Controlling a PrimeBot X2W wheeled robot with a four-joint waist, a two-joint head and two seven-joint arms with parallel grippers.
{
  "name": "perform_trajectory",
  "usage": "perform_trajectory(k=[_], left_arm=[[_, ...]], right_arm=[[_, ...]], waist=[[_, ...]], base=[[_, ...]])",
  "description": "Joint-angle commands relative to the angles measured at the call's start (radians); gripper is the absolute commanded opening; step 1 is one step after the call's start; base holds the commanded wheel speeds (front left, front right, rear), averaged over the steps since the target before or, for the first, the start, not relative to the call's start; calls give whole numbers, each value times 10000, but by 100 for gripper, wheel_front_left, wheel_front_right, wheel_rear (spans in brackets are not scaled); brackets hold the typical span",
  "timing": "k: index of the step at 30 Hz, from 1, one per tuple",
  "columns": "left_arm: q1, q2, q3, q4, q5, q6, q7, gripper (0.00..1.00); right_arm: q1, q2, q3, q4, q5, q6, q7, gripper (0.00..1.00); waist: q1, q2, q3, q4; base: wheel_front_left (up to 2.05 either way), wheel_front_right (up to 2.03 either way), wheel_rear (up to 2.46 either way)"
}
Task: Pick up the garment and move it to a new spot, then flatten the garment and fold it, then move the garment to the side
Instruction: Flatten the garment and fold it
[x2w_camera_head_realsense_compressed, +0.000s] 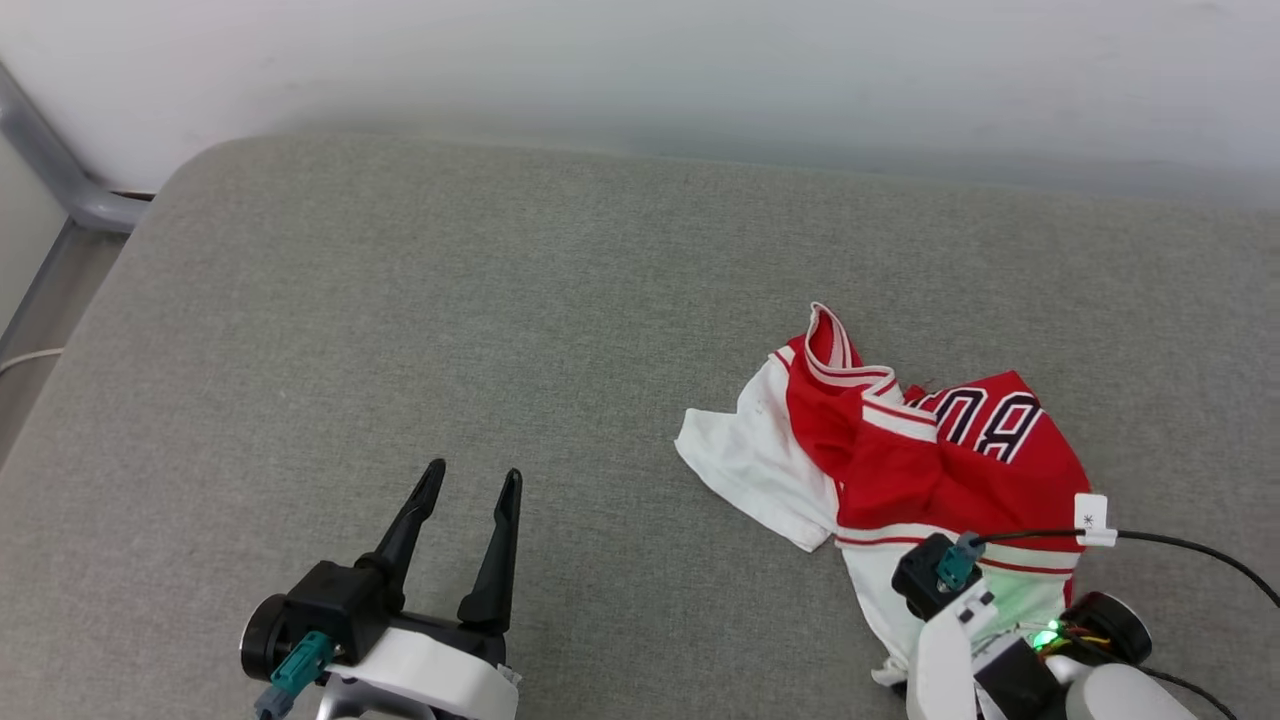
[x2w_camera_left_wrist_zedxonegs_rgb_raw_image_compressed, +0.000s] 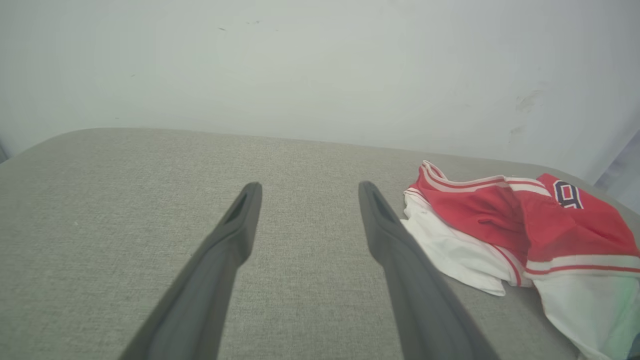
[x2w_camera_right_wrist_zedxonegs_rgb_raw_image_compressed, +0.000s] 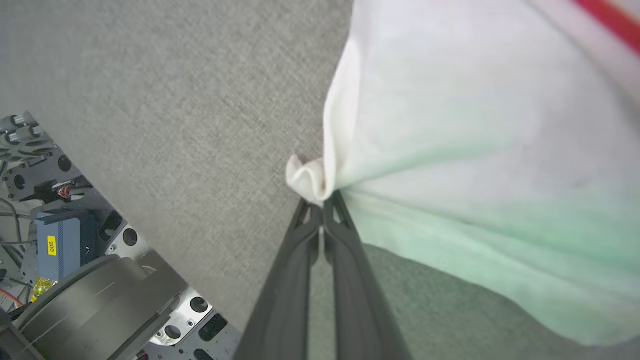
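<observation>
The garment (x2w_camera_head_realsense_compressed: 900, 460) lies crumpled at the right front of the grey padded surface (x2w_camera_head_realsense_compressed: 450, 300): red body, white sleeves, striped trim, part of the black lettering facing up. My right gripper (x2w_camera_right_wrist_zedxonegs_rgb_raw_image_compressed: 320, 202) is shut on a pinch of its white sleeve edge (x2w_camera_right_wrist_zedxonegs_rgb_raw_image_compressed: 307, 177), at the garment's near corner. In the head view the right wrist (x2w_camera_head_realsense_compressed: 945, 590) hangs over that corner and hides the fingers. My left gripper (x2w_camera_head_realsense_compressed: 474, 470) stands open and holds nothing at the left front, well apart from the garment (x2w_camera_left_wrist_zedxonegs_rgb_raw_image_compressed: 500, 225). Its fingers (x2w_camera_left_wrist_zedxonegs_rgb_raw_image_compressed: 240, 220) point toward the far wall.
A pale wall runs behind the surface. A grey metal frame (x2w_camera_head_realsense_compressed: 60, 170) stands past the rounded left corner. A black cable (x2w_camera_head_realsense_compressed: 1190, 545) with a white tag crosses the garment's right side. The robot's base (x2w_camera_right_wrist_zedxonegs_rgb_raw_image_compressed: 100, 285) lies just past the near edge.
</observation>
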Motion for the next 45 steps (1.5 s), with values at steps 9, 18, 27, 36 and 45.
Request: perform_trajectory(k=[9,18,27,36,45], left_arm=[[143,-36,141,0,28,-19,-23,100],[4,1,16,80,32,-19,-23,100],[15,77,5,223,-21,-19,-23,100],[226,5,1,250,-71,-19,-23,100],[396,-75,51,137,-224,-19,-23,100]], right_arm=[[1329,-2005,-1245,-890,242,-10,422,0],[2211,-3070,-2934,383,-1260,-10,-262,0],[1568,-1783,-3716,2107,-2094,-5,-2548,100],[1372,-1189,-4412,1783,-1861,-8,-4287,100],[1670,165,-5974,-1,-1792,-7,-6854,100]], waist=[[-1,0,-387,-976],[-1,0,-270,-1217],[-1,0,-351,-1238],[-1,0,-817,-1579],[-1,0,-1131,-1895]], base=[[0,0,0],[0,0,0],[0,0,0],[0,0,0],[0,0,0]])
